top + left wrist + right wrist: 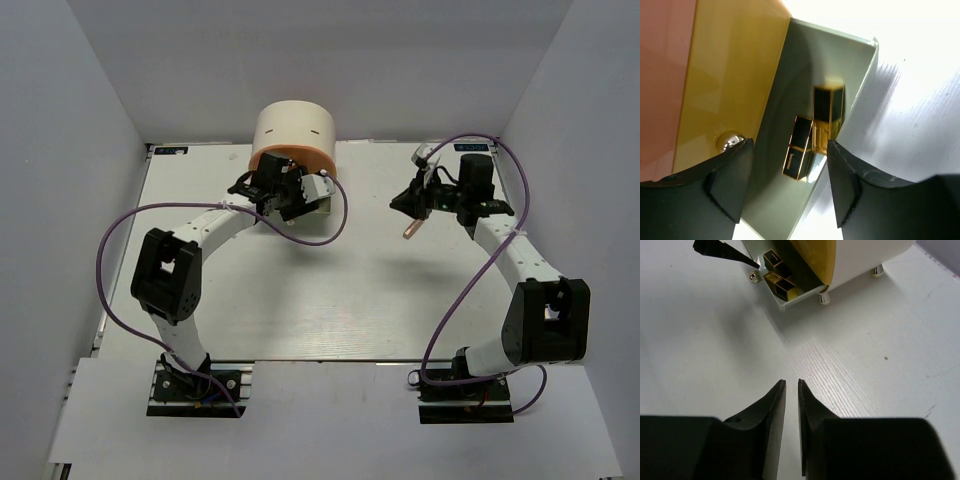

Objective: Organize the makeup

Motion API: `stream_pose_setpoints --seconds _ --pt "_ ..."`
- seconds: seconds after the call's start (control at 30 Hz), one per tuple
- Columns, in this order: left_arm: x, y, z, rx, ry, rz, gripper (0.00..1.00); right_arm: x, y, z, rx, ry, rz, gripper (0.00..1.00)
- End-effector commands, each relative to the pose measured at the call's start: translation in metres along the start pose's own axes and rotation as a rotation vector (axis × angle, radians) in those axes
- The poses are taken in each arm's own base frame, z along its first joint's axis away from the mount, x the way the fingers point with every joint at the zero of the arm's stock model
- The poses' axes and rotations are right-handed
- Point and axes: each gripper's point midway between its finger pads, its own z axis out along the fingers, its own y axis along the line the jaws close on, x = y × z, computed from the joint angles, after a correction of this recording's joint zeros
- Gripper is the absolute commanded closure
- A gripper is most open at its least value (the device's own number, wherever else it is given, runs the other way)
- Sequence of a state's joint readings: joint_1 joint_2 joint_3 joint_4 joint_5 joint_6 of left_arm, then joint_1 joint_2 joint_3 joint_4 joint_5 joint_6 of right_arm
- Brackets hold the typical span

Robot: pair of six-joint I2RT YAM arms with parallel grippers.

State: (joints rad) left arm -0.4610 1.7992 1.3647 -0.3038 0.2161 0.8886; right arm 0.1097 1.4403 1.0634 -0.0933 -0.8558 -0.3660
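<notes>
One cream rounded box stands at the table's far edge, with one drawer pulled open. In that drawer lie two black-and-gold square lipstick cases. One slim pinkish stick shows right of the table's middle. One round silver knob shows on the yellow drawer front, and two silver feet under the box. There are two arms, each with one purple cable, and two grippers: the left gripper and the right gripper.
</notes>
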Motion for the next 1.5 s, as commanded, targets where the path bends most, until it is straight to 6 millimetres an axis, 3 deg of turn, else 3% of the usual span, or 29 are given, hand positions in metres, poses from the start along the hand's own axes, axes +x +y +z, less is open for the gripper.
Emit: stream_pose_setpoints --seconds 0.0,0.03,0.13,0.17,0.2,0.23,0.27,0.3,0.33,0.37,0.4,0.43,0.47,0.5,0.53,0.57,0.67,0.7,0.73,0.8,0.83,0.97,1.1,1.33,1.4,1.47 --pt "-0.03 0.036 -0.021 -0.116 -0.072 0.027 0.29 -0.006 0.006 -0.004 -0.03 -0.028 -0.063 0.76" --pt "-0.034 0.04 -0.026 -0.131 -0.081 0.027 0.29 -0.003 0.009 -0.004 -0.043 -0.017 -0.062 0.67" --pt "-0.051 0.055 -0.045 -0.206 -0.102 0.027 0.28 0.005 0.01 -0.003 -0.079 0.005 -0.164 0.6" --pt "-0.059 0.058 -0.051 -0.226 -0.12 0.019 0.28 0.017 0.014 -0.003 -0.109 0.042 -0.152 0.6" --pt "-0.064 0.064 -0.059 -0.252 -0.13 0.004 0.28 0.013 0.008 -0.003 -0.123 0.047 -0.273 0.6" --pt "-0.073 0.067 -0.072 -0.271 -0.159 -0.064 0.29 0.036 0.014 -0.002 -0.172 0.114 -0.228 0.6" --pt "-0.079 0.069 -0.081 -0.28 -0.178 -0.108 0.3 0.043 0.014 -0.002 -0.205 0.142 -0.258 0.6" --pt "-0.083 0.071 -0.089 -0.291 -0.194 -0.159 0.31 0.032 0.009 -0.003 -0.226 0.153 -0.325 0.6" --pt "-0.085 0.067 -0.095 -0.287 -0.208 -0.257 0.33 0.047 0.001 0.0 -0.276 0.187 -0.418 0.6" --pt "-0.09 0.064 -0.112 -0.287 -0.224 -0.308 0.34 0.062 0.007 -0.008 -0.325 0.258 -0.38 0.6" --pt "-0.091 0.058 -0.119 -0.274 -0.235 -0.358 0.36 0.051 -0.002 -0.007 -0.336 0.266 -0.45 0.61" --pt "-0.087 0.043 -0.121 -0.237 -0.237 -0.454 0.38 0.055 -0.006 -0.008 -0.36 0.29 -0.484 0.61" --pt "-0.089 0.038 -0.141 -0.234 -0.265 -0.497 0.39 0.071 -0.013 -0.011 -0.4 0.346 -0.523 0.61" --pt "-0.086 0.029 -0.147 -0.226 -0.273 -0.542 0.4 0.076 -0.019 -0.012 -0.413 0.372 -0.559 0.61" --pt "-0.071 0.007 -0.144 -0.195 -0.247 -0.628 0.4 0.082 -0.03 -0.013 -0.43 0.411 -0.64 0.6" --pt "-0.074 0.003 -0.165 -0.225 -0.29 -0.656 0.4 0.087 -0.035 -0.016 -0.44 0.438 -0.668 0.6" --pt "-0.053 -0.032 -0.185 -0.234 -0.326 -0.79 0.36 0.108 -0.052 -0.026 -0.493 0.536 -0.787 0.56" --pt "-0.048 -0.04 -0.188 -0.238 -0.331 -0.83 0.35 0.112 -0.055 -0.028 -0.501 0.556 -0.795 0.55" --pt "-0.03 -0.061 -0.181 -0.223 -0.298 -0.901 0.35 0.116 -0.061 -0.03 -0.509 0.583 -0.808 0.55" --pt "-0.026 -0.069 -0.198 -0.253 -0.343 -0.978 0.34 0.123 -0.069 -0.031 -0.52 0.603 -0.81 0.54" --pt "-0.015 -0.081 -0.194 -0.251 -0.322 -1.007 0.34 0.123 -0.074 -0.032 -0.515 0.622 -0.824 0.54" --pt "-0.003 -0.094 -0.205 -0.285 -0.347 -1.09 0.34 0.136 -0.092 -0.031 -0.498 0.671 -0.856 0.5" --pt "0.004 -0.098 -0.208 -0.3 -0.325 -1.116 0.34 0.147 -0.104 -0.023 -0.503 0.692 -0.869 0.47" --pt "0.01 -0.103 -0.206 -0.301 -0.299 -1.139 0.33 0.144 -0.133 -0.002 -0.451 0.694 -0.897 0.46" --pt "0.013 -0.105 -0.204 -0.301 -0.298 -1.15 0.33 0.147 -0.138 0.0 -0.45 0.708 -0.897 0.38" --pt "0.013 -0.106 -0.203 -0.299 -0.301 -1.159 0.33 0.152 -0.138 0.001 -0.463 0.718 -0.896 0.37"
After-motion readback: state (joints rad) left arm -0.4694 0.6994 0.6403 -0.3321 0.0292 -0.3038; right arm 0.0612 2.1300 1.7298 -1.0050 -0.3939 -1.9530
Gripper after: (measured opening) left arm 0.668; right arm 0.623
